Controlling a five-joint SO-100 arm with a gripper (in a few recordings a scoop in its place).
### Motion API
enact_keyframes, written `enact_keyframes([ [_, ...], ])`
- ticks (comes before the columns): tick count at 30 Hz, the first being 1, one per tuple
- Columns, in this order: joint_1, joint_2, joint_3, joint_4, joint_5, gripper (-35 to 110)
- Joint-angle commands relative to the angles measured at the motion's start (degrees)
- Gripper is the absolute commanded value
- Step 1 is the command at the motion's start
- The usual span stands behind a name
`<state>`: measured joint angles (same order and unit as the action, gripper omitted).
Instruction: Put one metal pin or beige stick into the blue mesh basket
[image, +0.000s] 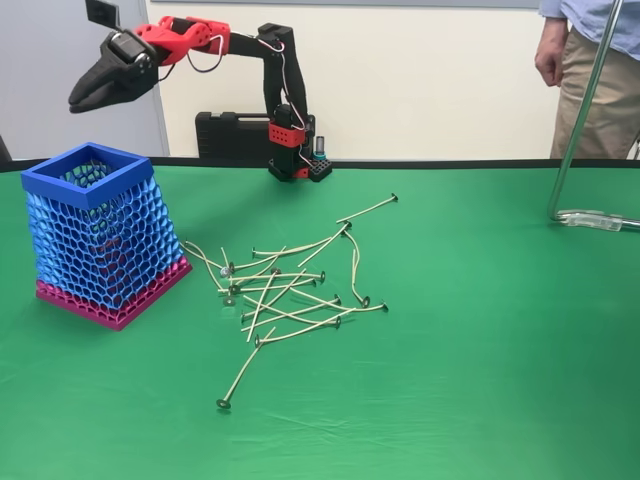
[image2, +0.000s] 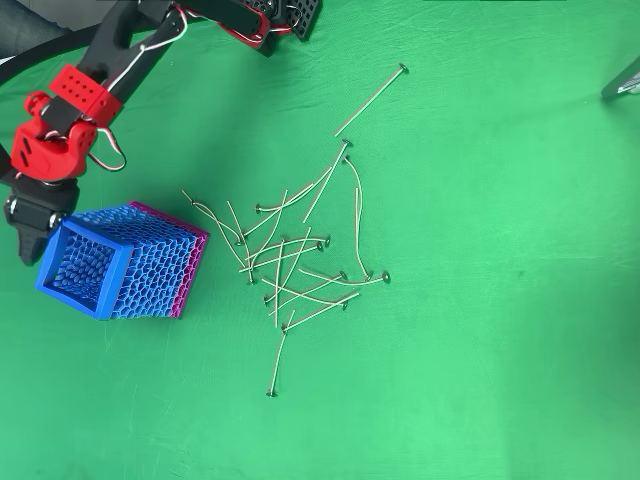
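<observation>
Near the middle, a loose pile of pins (image: 285, 290) lies on the green table (image: 480, 380). Left of it stands the basket (image: 97, 235). Above its rim hangs the gripper (image: 88, 97), jaws closed, nothing visibly held; whether a pin is already inside, I cannot tell.

The person (image: 590, 70) is cut off above the waist by the frame.

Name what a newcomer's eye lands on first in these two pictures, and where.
The blue basket stands at the left of the green table, with the red arm's black gripper above its rim. A tangle of thin pins sprawls mid-table, right of the basket.
</observation>
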<state>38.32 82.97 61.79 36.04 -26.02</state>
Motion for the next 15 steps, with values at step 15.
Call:
enact_keyframes([
  [15, -20.3, 38.6, 38.0, 11.3, 3.0, 1],
])
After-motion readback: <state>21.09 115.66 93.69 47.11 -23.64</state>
